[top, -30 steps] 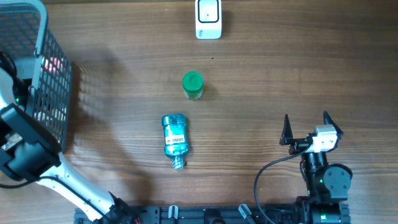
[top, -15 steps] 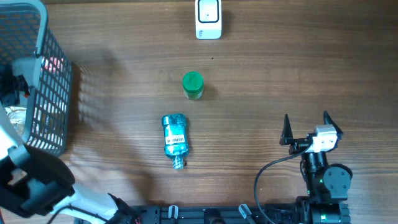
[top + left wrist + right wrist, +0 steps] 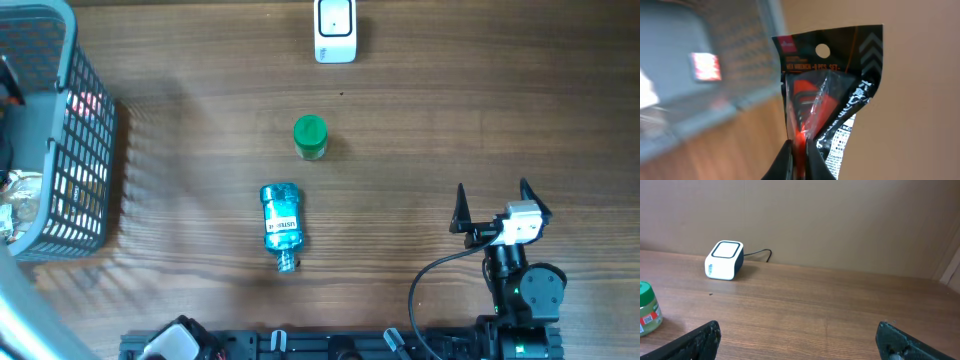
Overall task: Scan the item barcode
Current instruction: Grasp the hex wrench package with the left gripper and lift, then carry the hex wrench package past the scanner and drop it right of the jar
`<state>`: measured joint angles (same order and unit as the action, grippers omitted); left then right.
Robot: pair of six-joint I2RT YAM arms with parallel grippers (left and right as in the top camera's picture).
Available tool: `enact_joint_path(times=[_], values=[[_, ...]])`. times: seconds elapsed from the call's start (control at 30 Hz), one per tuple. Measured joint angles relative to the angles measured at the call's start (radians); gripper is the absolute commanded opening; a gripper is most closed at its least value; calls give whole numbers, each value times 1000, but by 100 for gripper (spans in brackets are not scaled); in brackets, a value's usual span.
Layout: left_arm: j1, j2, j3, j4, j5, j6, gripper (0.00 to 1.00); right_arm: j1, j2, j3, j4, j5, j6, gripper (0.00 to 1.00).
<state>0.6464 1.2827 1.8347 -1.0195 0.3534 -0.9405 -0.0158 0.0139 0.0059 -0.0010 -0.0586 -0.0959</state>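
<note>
Item in hand: left jaws clamp the black-and-orange packet [image 3: 827, 100] mid-frame in the wrist view, basket [image 3: 90, 150] far left. Scan not yet done; scanner [image 3: 335, 30] sits top centre of the bench [image 3: 450, 120]. Right jaws gape wide, lower right.

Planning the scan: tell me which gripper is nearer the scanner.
Right. The right gripper, jaws open, sits diagonally front-right of the scanner. The left gripper, clamping a wrench packet, is farther, by the basket at the far left.
</note>
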Motion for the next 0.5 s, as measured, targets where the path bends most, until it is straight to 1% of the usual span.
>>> enact_joint_path(times=[0.07,0.13,0.17,0.23,0.27,0.3,0.4,0.43,0.5], values=[[-34,-44,5,-8,56,0,4,0,0,0,0,0,0,100],[-117,-69,7,-31,100,5,4,0,0,0,0,0,0,99],[-169,-71,7,-44,121,13,4,0,0,0,0,0,0,100],[-323,-47,10,-104,146,38,4,0,0,0,0,0,0,100],[-362,-32,10,-119,141,48,4,0,0,0,0,0,0,100],[-442,0,10,-144,135,67,4,0,0,0,0,0,0,100],[-560,64,9,-204,95,103,4,0,0,0,0,0,0,100],[-617,106,6,-236,49,111,4,0,0,0,0,0,0,100],[-660,131,-20,-246,-3,121,4,0,0,0,0,0,0,100]])
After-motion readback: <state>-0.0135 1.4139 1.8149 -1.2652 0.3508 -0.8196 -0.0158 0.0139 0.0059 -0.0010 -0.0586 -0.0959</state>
